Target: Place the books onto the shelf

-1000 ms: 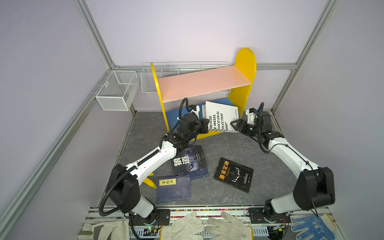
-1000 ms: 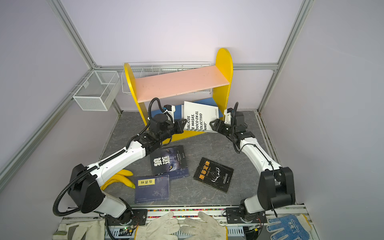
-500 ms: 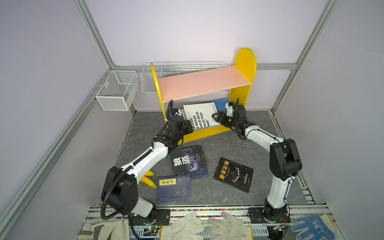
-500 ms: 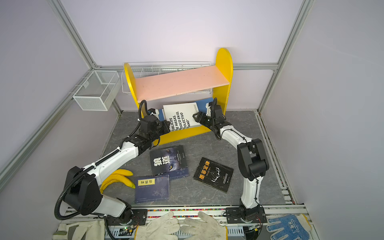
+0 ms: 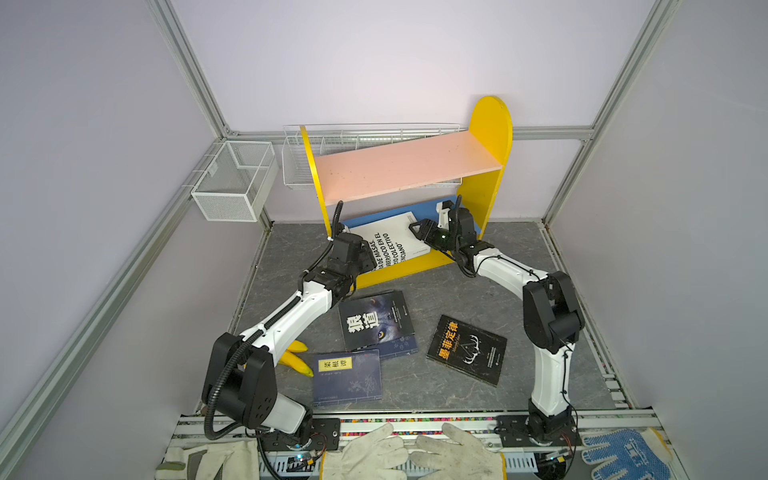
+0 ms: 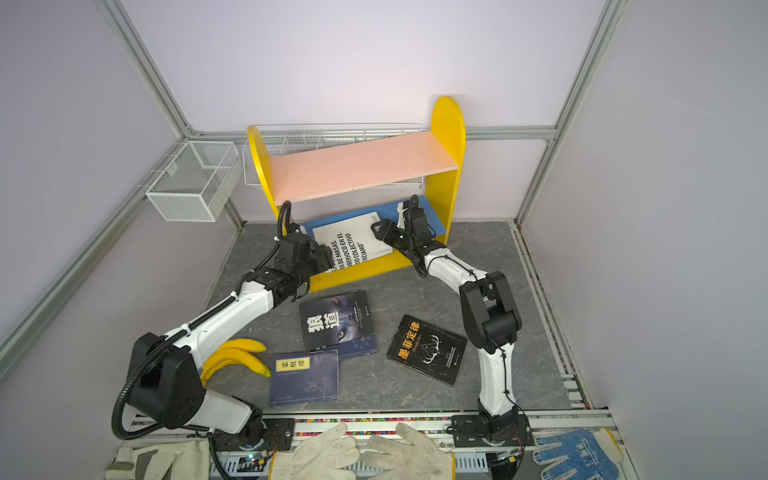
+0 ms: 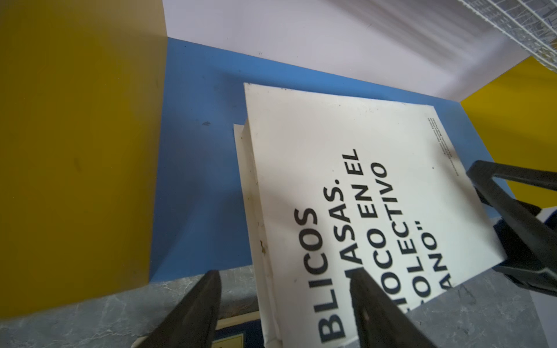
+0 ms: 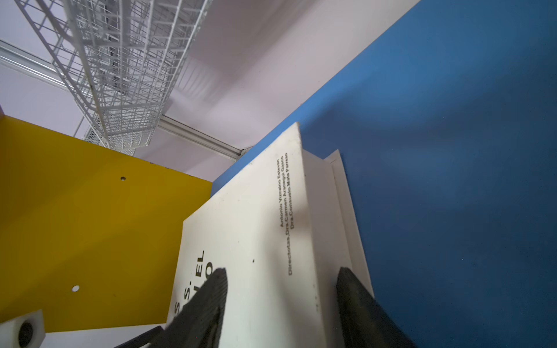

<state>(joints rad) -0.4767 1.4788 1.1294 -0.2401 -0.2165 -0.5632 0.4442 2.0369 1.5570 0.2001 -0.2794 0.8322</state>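
Left gripper (image 7: pixel 283 304): spread; you see one finger over the white book's (image 7: pixel 337 180) cover near its front corner, the other clear of its spine side. No pinch shows.
Right gripper (image 8: pixel 283 301): jaws parted and straddling the book's far edge, one finger on the cover, one beside the page block. You cannot tell whether they press it.
White book: lies flat and skewed on the blue board (image 5: pixel 419 209) of the shelf (image 5: pixel 490 124); its front corner overhangs the board's front edge toward the left gripper.
Step in hand: seating this book on the lower board, by my reading; it is on, not squared.
Next move: you likely need a push toward the back edge, straightening it, then both grippers drawn out under the pink board (image 5: pixel 407 166) without catching it.
Books left: on the table (image 5: pixel 519 395), in both top views, a wolf-cover book (image 5: pixel 376 324) stacked on another, a navy book (image 5: pixel 347 376) near the front edge, and a black book (image 5: pixel 467 349) nearer the right arm.
Risk: the overhanging corner may tip the book off.
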